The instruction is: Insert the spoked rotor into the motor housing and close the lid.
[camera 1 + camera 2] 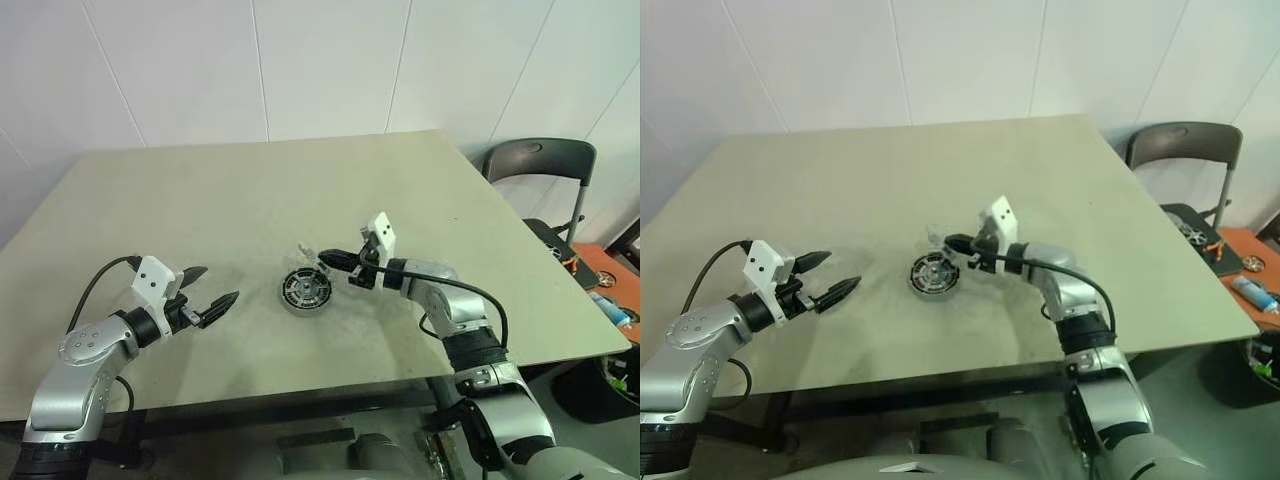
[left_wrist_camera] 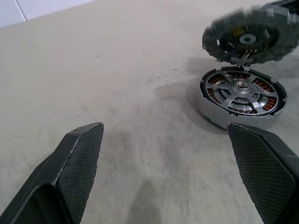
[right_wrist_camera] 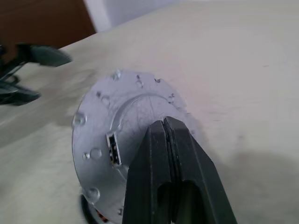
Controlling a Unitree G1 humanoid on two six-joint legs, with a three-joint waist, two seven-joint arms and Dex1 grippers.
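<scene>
The motor housing [image 1: 305, 290] rests near the table's middle. The spoked rotor [image 2: 233, 93] lies inside it, silver spokes over copper windings. The grey lid [image 2: 247, 39] stands tilted up over the housing's far edge, its inner face towards the housing. My right gripper [image 1: 325, 258] is shut, and its tips sit against the lid's outer face [image 3: 117, 116]. I cannot tell whether they press on it. My left gripper [image 1: 218, 285] hovers open to the left of the housing, well apart from it, with nothing between its fingers [image 2: 79, 158].
A grey chair [image 1: 540, 165] stands beyond the table's right corner. Orange items [image 1: 610, 275] lie low at the far right. The table's front edge [image 1: 300, 395] runs just below both arms. Bare tabletop stretches behind the housing.
</scene>
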